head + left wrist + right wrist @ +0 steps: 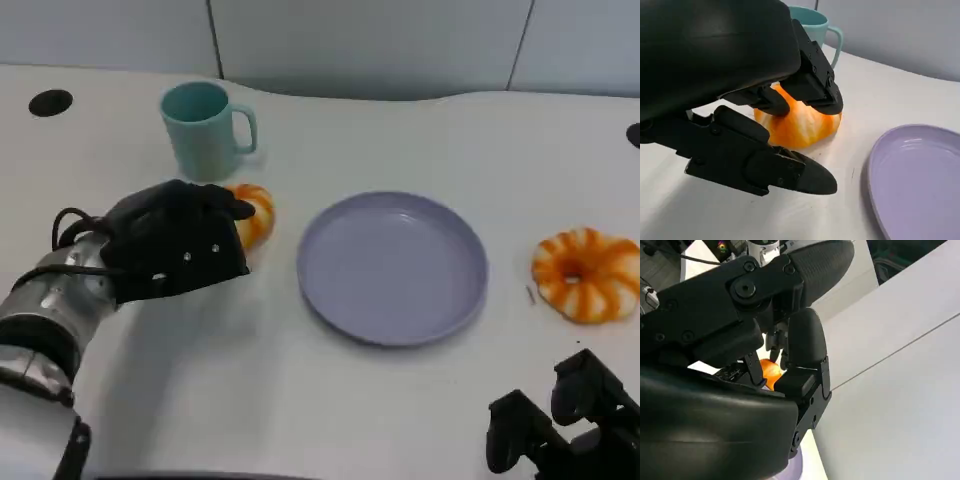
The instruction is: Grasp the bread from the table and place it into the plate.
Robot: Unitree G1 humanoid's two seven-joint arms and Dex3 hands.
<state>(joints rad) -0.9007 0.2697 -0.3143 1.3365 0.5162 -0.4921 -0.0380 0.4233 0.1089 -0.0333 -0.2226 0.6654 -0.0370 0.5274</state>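
While the bread [254, 214] sits on the white table [330, 400] between the teal mug [203, 128] and the purple plate [392, 266], the left hand [178, 243] is held open beside it, thumb low alongside. A second orange bun [587, 274] lies to the right of the plate. The right hand [565, 425] hovers at the table's near edge, fingers curled, holding nothing.

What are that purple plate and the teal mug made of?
The plate looks like smooth plastic or melamine: an even lilac colour with a soft sheen. The mug is matte teal, possibly ceramic or plastic; its look leaves that open.
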